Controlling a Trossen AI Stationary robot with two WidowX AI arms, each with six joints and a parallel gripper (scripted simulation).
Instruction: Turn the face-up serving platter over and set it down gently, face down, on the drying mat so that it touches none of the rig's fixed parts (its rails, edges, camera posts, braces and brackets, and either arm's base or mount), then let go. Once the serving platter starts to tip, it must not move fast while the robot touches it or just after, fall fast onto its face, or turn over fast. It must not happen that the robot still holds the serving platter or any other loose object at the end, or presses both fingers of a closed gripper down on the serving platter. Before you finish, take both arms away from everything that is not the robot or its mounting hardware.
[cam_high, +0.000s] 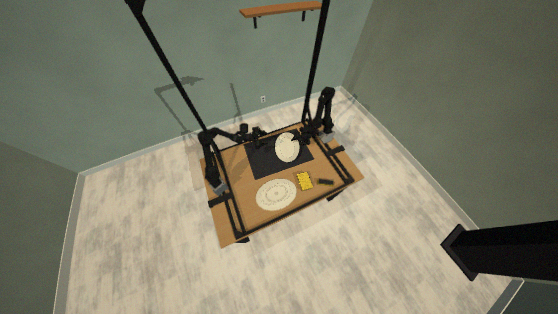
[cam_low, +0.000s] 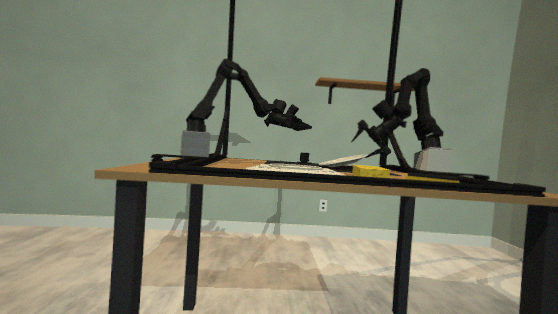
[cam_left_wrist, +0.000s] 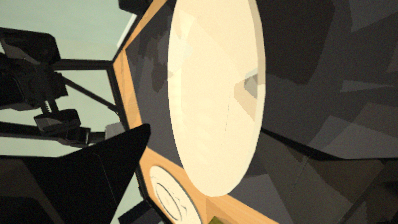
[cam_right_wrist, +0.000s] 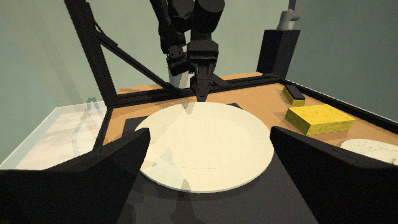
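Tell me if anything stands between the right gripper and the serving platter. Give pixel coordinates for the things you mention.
Nothing visible stands between the right gripper (cam_high: 263, 139) (cam_low: 307, 127) (cam_right_wrist: 210, 129) and the serving platter (cam_high: 286, 148) (cam_low: 344, 160) (cam_left_wrist: 215, 95) (cam_right_wrist: 205, 147). The yellow sponge (cam_high: 304, 180) (cam_low: 371, 171) (cam_right_wrist: 320, 119) lies off to one side, out of that gap.
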